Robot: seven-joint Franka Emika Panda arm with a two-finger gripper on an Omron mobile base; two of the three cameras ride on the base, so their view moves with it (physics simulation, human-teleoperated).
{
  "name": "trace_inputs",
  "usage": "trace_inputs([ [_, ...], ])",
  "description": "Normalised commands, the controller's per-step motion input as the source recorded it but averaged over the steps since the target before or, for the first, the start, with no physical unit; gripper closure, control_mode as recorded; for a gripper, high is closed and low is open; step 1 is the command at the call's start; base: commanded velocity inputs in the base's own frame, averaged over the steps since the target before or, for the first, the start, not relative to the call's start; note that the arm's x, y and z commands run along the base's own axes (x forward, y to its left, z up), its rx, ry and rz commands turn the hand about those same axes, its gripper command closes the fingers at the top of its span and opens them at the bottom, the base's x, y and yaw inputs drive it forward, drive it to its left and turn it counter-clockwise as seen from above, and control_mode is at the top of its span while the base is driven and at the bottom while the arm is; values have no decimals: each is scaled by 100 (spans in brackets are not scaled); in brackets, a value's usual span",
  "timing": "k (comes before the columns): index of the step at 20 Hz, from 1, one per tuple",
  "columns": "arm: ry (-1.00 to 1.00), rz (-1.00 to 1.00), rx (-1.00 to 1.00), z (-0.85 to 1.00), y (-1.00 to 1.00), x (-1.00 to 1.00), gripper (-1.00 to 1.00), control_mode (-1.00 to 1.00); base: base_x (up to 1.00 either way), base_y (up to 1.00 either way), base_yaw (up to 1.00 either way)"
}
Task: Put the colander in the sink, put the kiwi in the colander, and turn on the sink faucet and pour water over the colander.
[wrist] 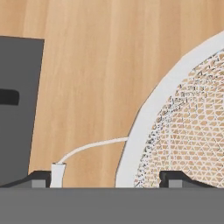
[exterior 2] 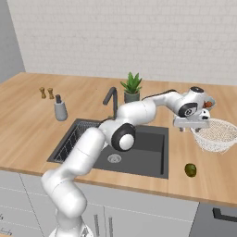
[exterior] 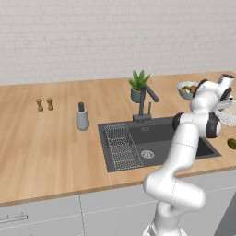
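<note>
The white perforated colander (exterior 2: pixel 217 134) stands on the wooden counter to the right of the dark sink (exterior 2: pixel 143 152), and it also appears at the right edge of the left base view (exterior: pixel 229 113). My gripper (exterior 2: pixel 192 126) hangs over its left rim. In the hand view the gripper (wrist: pixel 107 177) is open, its two dark tips straddling the colander's thick white rim (wrist: pixel 144 118), with the thin wire handle beside the left tip. The kiwi (exterior 2: pixel 190 170) lies on the counter in front of the colander, near the front edge. The faucet (exterior 2: pixel 111 99) stands behind the sink.
A wire rack (exterior: pixel 122 147) fills the sink's left part. A grey soap dispenser (exterior: pixel 82 117) and two small shakers (exterior: pixel 44 104) stand to the left. A potted plant (exterior: pixel 138 85) sits behind the faucet, and a fruit bowl (exterior: pixel 186 89) stands behind the colander.
</note>
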Motion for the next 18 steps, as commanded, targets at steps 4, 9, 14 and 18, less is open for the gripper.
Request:
trace_inputs([
  [4, 0, 0, 0, -9, 0, -3, 100, -100, 0, 0, 0],
  [9, -9, 0, -3, 0, 1, -41, 100, -100, 0, 0, 0],
  [14, -22, 1, -13, 0, 39, -92, 100, -100, 0, 0, 0],
  [18, -35, 7, -15, 0, 70, -81, 100, -100, 0, 0, 0],
])
